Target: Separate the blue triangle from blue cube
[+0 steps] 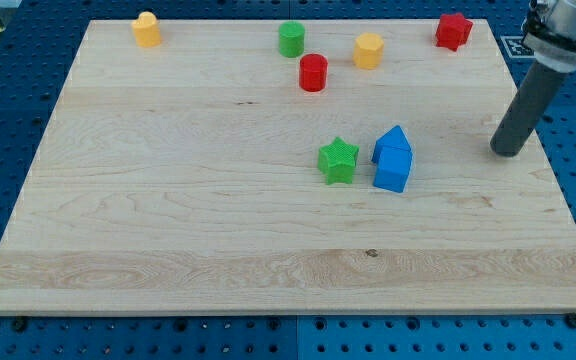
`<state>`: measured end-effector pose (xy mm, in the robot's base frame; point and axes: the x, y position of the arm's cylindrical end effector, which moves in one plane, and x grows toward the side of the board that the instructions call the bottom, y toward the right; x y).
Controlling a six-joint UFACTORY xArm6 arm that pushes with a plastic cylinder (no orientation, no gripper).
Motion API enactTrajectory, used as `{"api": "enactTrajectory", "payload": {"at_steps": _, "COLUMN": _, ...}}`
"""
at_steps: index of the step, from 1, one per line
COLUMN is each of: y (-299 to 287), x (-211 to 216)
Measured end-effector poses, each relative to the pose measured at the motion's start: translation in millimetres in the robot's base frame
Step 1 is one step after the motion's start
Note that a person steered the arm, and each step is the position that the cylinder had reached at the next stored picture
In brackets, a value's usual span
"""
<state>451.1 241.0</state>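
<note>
Touching blue triangle (pixel 394 141), blue cube (pixel 392 171)

2 blue blocks (pixel 393 160), 2 green (pixel 338 160), 2 red (pixel 313 72), 2 yellow (pixel 368 49), 8 total

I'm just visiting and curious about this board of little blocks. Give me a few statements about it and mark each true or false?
1. The two blue blocks, the blue triangle and the blue cube, touch each other. True.
2. My tip is pressing on the green star. False: it stands apart, toward the view's right of the blue blocks.
3. The red cylinder sits near the view's top. True.
4. The green cylinder lies at the view's bottom edge. False: it is near the top.
5. The red star is in the view's top left corner. False: top right.
</note>
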Motion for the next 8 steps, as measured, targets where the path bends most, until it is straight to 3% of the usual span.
{"api": "enactTrajectory", "payload": {"at_steps": 4, "y": -167, "x": -5}}
{"api": "enactTrajectory", "payload": {"at_steps": 8, "y": -178, "x": -20}}
